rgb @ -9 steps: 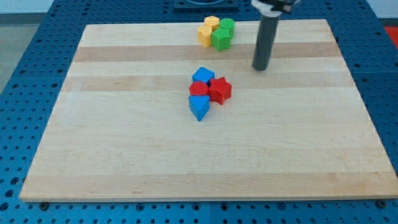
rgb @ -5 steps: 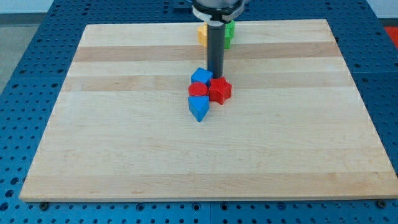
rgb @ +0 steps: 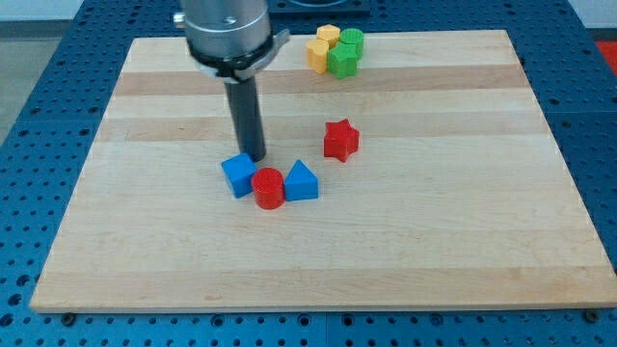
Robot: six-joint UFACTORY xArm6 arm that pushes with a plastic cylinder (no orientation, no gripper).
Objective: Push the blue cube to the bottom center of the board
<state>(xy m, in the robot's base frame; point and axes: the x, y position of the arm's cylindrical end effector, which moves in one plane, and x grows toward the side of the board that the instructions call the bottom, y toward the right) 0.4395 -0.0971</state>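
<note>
The blue cube (rgb: 237, 175) lies left of the board's middle. My tip (rgb: 251, 157) stands just above its upper right corner, touching or nearly touching it. A red cylinder (rgb: 268, 188) sits against the cube's right side, and a blue triangular block (rgb: 301, 181) sits against the cylinder's right side. A red star block (rgb: 340, 140) lies apart, up and to the right of these.
A cluster of two yellow blocks (rgb: 323, 46) and two green blocks (rgb: 345, 54) sits at the view's top, right of centre. The wooden board (rgb: 145, 251) lies on a blue pegboard table.
My tip swept from the view's upper right down and left through the blue and red blocks. The blue cube, red cylinder and blue triangular block moved down-left; the red star stayed nearly in place.
</note>
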